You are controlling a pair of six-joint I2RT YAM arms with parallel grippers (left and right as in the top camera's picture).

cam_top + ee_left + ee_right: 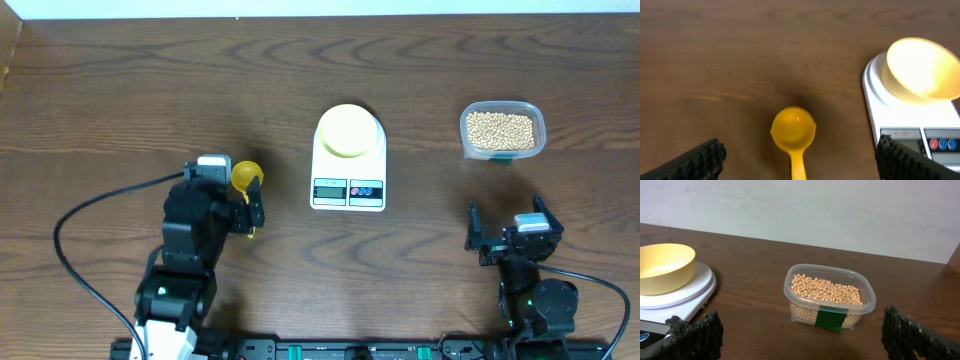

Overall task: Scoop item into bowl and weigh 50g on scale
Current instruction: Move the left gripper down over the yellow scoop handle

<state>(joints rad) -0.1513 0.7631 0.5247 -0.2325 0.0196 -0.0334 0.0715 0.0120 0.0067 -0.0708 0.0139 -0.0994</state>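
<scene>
I'm seeing the left end effector (799,162) released, fingers spread wide, holding nothing. The yellow scoop (793,131) is lying on the table (715,60) just ahead, between the fingers, long axis running straight away, handle toward me, cup far. The left arm is sitting nearer to it.

Further right, the bowl (920,67) is sitting on the scale (900,122) and looking empty. The right end effector (800,335) is also hanging released. The beans (825,289) are sitting in the clear container (830,297) beyond it.

The handle end is cut off, and I'm not making out the scale display.
</scene>
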